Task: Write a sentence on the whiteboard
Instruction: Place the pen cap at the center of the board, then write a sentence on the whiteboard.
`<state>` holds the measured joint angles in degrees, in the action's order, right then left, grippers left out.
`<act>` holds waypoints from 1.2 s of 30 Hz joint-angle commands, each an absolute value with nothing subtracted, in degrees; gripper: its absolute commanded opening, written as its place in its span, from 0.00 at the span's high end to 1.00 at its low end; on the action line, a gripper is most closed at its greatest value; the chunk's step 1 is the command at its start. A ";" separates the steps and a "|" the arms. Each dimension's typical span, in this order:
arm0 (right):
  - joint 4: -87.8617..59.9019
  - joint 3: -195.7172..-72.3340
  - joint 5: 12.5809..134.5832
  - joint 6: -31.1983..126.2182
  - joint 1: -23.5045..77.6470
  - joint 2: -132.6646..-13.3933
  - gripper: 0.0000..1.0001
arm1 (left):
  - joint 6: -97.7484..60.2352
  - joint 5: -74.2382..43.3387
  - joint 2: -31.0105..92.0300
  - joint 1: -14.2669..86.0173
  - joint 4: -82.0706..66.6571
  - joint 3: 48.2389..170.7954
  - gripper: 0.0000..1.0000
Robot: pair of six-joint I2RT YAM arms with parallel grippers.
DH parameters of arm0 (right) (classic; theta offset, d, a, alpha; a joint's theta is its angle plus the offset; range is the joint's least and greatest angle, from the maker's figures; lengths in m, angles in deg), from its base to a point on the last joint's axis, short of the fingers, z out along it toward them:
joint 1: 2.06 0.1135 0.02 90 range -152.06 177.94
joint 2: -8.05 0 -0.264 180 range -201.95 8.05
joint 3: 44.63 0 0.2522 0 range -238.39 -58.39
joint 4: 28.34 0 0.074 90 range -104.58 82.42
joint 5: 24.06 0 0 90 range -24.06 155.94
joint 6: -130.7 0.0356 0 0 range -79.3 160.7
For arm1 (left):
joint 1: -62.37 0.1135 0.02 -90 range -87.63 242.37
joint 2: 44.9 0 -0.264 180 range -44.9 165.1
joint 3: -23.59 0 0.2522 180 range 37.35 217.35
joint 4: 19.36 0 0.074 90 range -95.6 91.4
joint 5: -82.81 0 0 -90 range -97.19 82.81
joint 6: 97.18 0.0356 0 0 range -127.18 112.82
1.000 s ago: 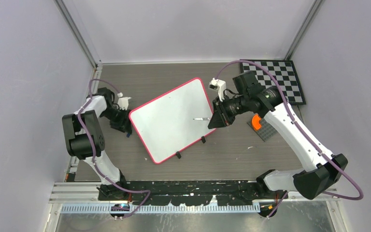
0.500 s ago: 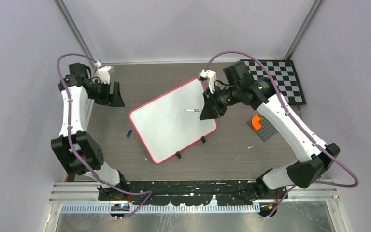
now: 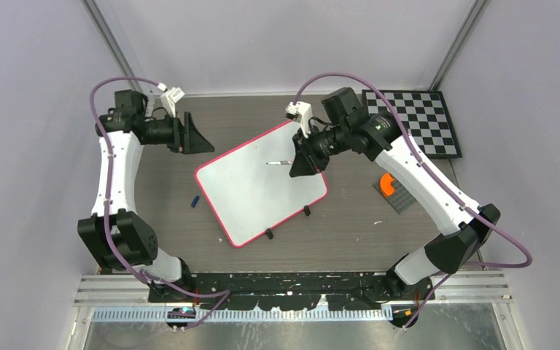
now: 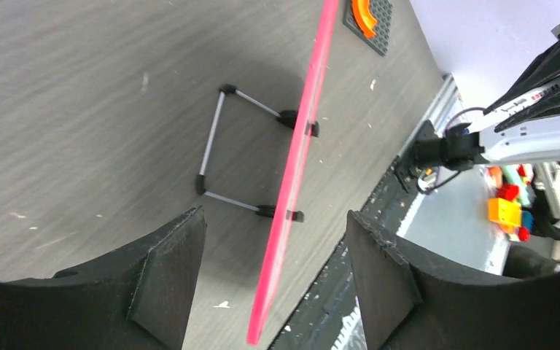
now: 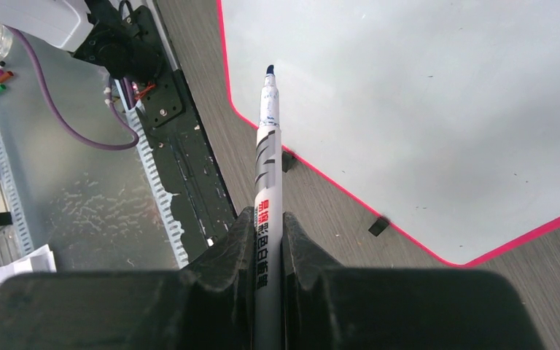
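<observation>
The whiteboard (image 3: 259, 186), white with a pink rim, stands tilted on a wire stand in the middle of the table. No writing shows on it. My right gripper (image 3: 300, 159) is shut on a white marker (image 3: 281, 161), whose dark tip points left over the board's upper middle. I cannot tell whether the tip touches. In the right wrist view the marker (image 5: 267, 160) sticks out from the gripper (image 5: 268, 219) over the board (image 5: 423, 109). My left gripper (image 3: 203, 140) is open and empty, beyond the board's far left corner. The left wrist view shows the board's pink rim (image 4: 299, 168) edge-on between the open gripper (image 4: 273, 270).
A small blue cap (image 3: 195, 200) lies on the table left of the board. A checkerboard (image 3: 419, 120) lies at the back right. An orange piece (image 3: 387, 183) sits on a grey baseplate right of the board. The board's wire stand (image 4: 219, 138) shows behind it.
My left arm has left the board's left edge and swung up and back to the far left. My right gripper has carried the marker leftward and further back over the board.
</observation>
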<state>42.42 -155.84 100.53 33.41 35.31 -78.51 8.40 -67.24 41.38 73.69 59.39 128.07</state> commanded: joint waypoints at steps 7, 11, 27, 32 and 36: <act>43.72 -156.37 99.54 32.09 35.30 -73.16 1.00 | 0.22 -64.96 43.62 67.40 50.05 122.47 0.34; 44.24 -155.49 99.23 31.87 35.30 -72.31 1.00 | -0.39 -64.44 44.20 65.38 48.34 121.23 0.43; 46.63 -152.49 98.82 30.86 35.26 -69.81 1.00 | 0.15 -65.75 47.83 54.33 47.56 119.18 1.00; 47.35 -151.21 98.89 30.43 35.26 -68.63 1.00 | 1.59 -65.00 48.84 49.65 46.52 119.23 1.00; 47.85 -150.24 99.29 30.24 35.28 -68.04 1.00 | 4.12 -65.19 51.10 46.46 47.72 120.93 1.00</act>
